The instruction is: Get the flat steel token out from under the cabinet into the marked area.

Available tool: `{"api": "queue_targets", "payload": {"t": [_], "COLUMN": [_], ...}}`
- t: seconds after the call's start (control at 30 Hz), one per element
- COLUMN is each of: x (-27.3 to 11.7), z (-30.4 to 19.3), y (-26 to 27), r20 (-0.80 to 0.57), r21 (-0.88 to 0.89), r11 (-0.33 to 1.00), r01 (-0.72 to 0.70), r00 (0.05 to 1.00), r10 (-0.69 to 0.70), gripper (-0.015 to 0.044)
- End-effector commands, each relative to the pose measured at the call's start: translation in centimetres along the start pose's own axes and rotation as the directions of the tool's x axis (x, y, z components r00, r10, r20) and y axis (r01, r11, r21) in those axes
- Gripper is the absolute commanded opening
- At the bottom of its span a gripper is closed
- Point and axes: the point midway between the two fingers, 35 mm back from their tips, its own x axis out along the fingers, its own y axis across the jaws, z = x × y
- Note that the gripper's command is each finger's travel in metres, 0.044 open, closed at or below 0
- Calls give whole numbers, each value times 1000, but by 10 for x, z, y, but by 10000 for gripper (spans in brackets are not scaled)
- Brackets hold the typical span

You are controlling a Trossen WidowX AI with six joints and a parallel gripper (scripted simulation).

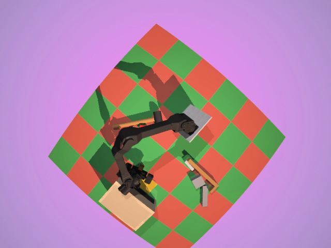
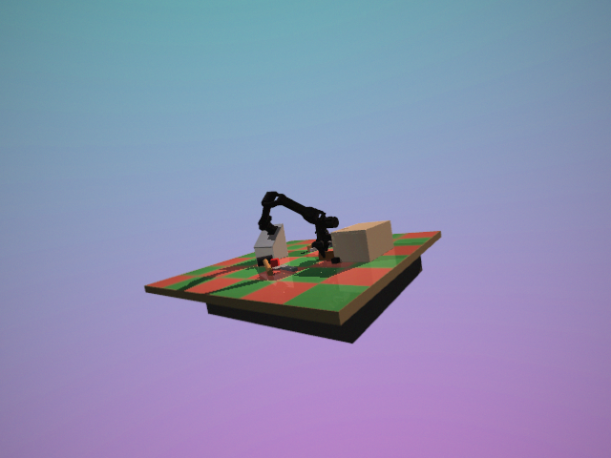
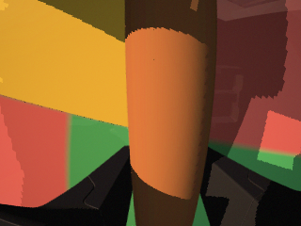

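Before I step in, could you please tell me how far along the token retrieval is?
Already done: the tool is shut on an orange rod. In hand: it is beside the cabinet. Left, seemingly: bringing out the token, which I cannot see, then releasing the rod.

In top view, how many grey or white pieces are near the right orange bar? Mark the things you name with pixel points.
3: white piece [image 1: 189,165] by the orange bar's [image 1: 202,172] upper end, grey block [image 1: 198,182] by its middle, grey strip [image 1: 204,196] near its lower end. Some may be hidden.
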Motion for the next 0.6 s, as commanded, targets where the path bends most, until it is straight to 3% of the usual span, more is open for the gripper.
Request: {"api": "queue_targets", "payload": {"t": [0.0,0.57], "x": [1,0], "z": [4,3], "y": [8,24], "r20": [11,12], "r21": [13,13], "r11": [1000,1000], "r01": [-5,-6], "r00": [1000,1000], "r10": [5,6], "gripper": [0,0]}}
